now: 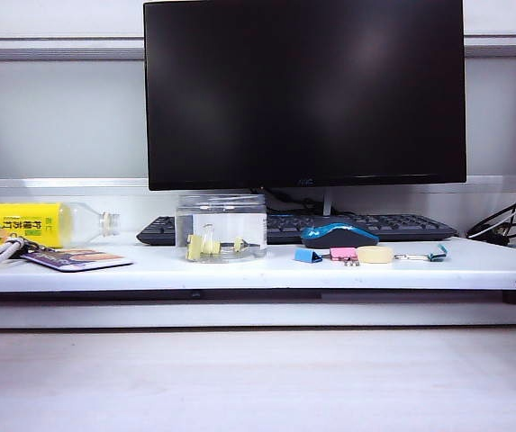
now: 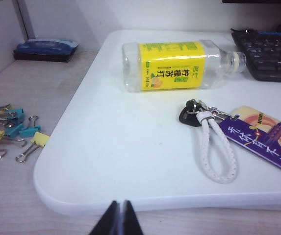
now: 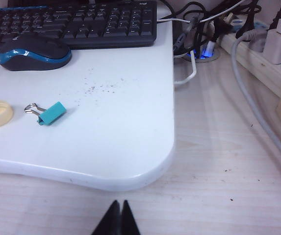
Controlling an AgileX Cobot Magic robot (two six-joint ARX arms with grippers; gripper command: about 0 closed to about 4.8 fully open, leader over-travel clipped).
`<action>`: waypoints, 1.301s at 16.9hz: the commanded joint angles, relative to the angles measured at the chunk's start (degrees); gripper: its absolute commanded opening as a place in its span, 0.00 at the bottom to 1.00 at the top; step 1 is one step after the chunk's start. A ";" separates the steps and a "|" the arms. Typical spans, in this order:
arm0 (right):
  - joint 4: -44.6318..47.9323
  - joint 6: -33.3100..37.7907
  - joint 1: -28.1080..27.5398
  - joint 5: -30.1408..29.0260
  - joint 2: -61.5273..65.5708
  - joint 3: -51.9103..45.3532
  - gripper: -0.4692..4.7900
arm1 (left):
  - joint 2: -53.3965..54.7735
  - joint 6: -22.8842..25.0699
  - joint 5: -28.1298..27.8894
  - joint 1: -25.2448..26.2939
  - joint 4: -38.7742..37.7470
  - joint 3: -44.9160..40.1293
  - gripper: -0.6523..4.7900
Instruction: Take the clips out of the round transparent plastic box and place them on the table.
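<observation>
The round transparent plastic box [image 1: 221, 228] stands on the white table [image 1: 258, 270] in front of the monitor, left of middle. Inside it lie pale-yellow clips [image 1: 202, 247] with silver wire handles. Neither arm shows in the exterior view. In the left wrist view my left gripper [image 2: 120, 203] is shut and empty, hovering over the wood-grain surface just off the table's rounded left corner [image 2: 57, 191]. My right gripper [image 3: 118, 203] is shut and empty too, over the wood surface short of the table's right corner [image 3: 150, 174]. The box shows in neither wrist view.
A yellow-labelled bottle [image 1: 41, 224], keys with a white cord [image 2: 214, 147] and a purple card [image 1: 76, 259] lie on the left. Keyboard [image 1: 366, 225], mouse [image 1: 339, 236], blue [image 1: 308, 256], pink [image 1: 343, 255] and teal [image 3: 49, 113] clips and a tape roll [image 1: 375, 255] lie right. Loose clips [image 2: 8, 132] and cables [image 3: 218, 39] lie off the board.
</observation>
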 commanded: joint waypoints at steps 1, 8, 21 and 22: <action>0.39 2.89 0.07 -0.52 0.02 -0.11 0.09 | -0.17 -0.24 0.44 0.00 -1.18 -0.17 0.16; 3.48 24.48 0.09 -9.01 0.00 -0.11 0.09 | -0.17 -25.59 9.88 -0.02 -0.07 -0.17 0.16; 11.85 33.79 4.00 -27.34 1.75 9.27 0.43 | -0.17 -34.84 42.07 -0.50 6.58 8.37 0.42; 10.36 33.35 5.05 -27.23 2.97 11.17 0.43 | -0.17 -34.40 43.54 -1.07 7.50 9.44 0.42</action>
